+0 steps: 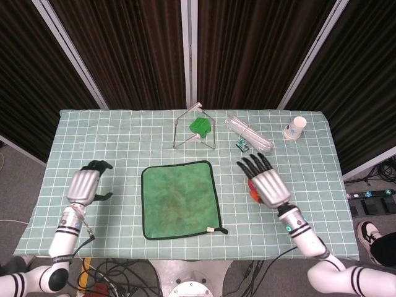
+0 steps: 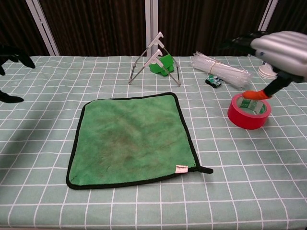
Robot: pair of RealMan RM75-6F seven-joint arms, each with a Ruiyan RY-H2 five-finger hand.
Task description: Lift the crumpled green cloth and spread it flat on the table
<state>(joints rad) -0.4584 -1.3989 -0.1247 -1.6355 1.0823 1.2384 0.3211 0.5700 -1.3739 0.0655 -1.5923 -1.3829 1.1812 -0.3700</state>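
**One green cloth spread flat, both hands off to the sides**

Nearest the robot lies the single green cloth (image 1: 180,198), flat on the checked tablecloth (image 1: 124,139), dark-edged, roughly square, with a small white tag and a short loop at its near right corner. Neither hand touches it.

There are two hands. The left hand (image 1: 86,184) hangs over the table well to the left of the cloth, back of the hand upward, its dark fingers (image 1: 98,165) curled forward and down, the thumb out to the side — it holds nothing. In the chest view only the dark fingertips show at the far left edge. The right hand (image 1: 265,181) hangs to the right of the cloth, over the one red tape roll (image 2: 248,110), which it partly hides in the head view. Its fingers are stretched out and spread apart, pointing away from the robot, with nothing in them; an orange-tipped thumb (image 2: 254,94) points down close to the roll's top — whether it touches the roll cannot be told.

Farther back stand one wire-frame stand (image 1: 193,127) with a green clip (image 1: 200,125) on it, one small green-and-black object (image 1: 242,145), and one bundle of clear plastic strips (image 1: 248,132). At the far right corner sits one paper cup (image 1: 297,127), possibly a stack.
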